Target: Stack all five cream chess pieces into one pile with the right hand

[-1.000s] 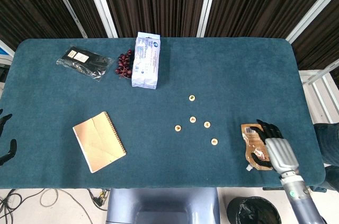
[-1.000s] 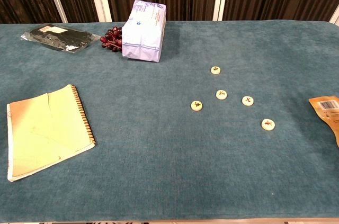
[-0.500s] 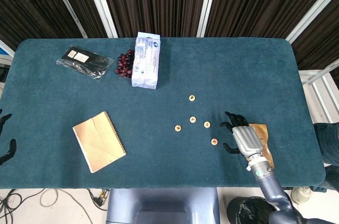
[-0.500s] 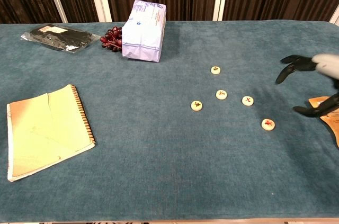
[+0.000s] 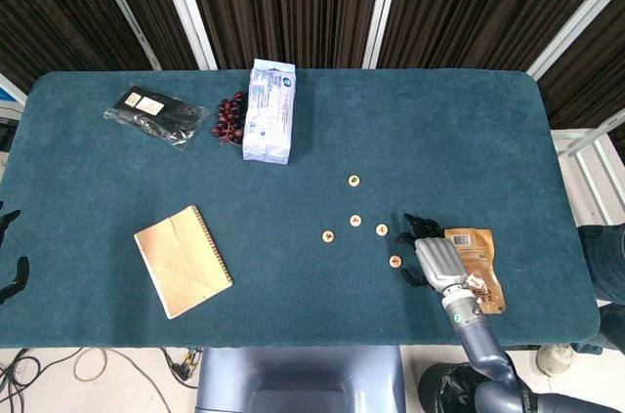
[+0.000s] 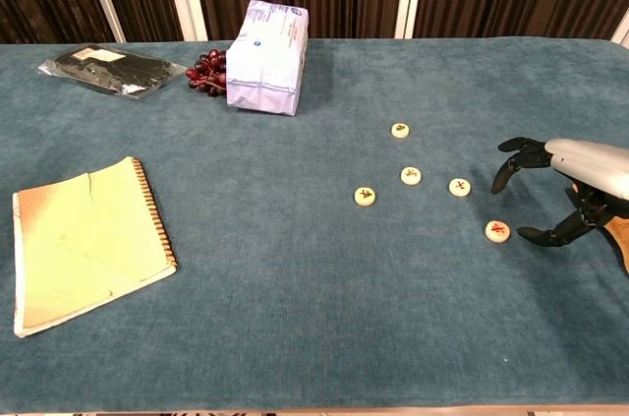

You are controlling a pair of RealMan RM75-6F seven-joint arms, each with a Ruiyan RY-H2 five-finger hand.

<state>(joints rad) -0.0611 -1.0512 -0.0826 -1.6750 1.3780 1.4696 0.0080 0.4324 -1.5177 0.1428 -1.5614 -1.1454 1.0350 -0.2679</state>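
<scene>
On my feed the table [image 5: 488, 120] is covered in deep teal cloth, and the five chess pieces [image 6: 412, 176] show cream with small dark red marks on top. The right hand [image 5: 430, 255] is silver-grey with black fingers [image 6: 511, 168], beside a tan-brown pouch [image 5: 477, 255]. Far side: pale lavender-white packet [image 5: 269, 110], dark red grapes [image 5: 229, 118], black bag [image 5: 154, 113]; the spiral notebook [image 5: 182, 261] is tan.

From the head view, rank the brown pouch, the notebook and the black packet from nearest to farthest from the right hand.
1. Brown pouch: right beside the right hand, on its outer side.
2. Notebook: far across the table, towards the robot's left, near edge.
3. Black packet: far-left corner area, farthest.
</scene>
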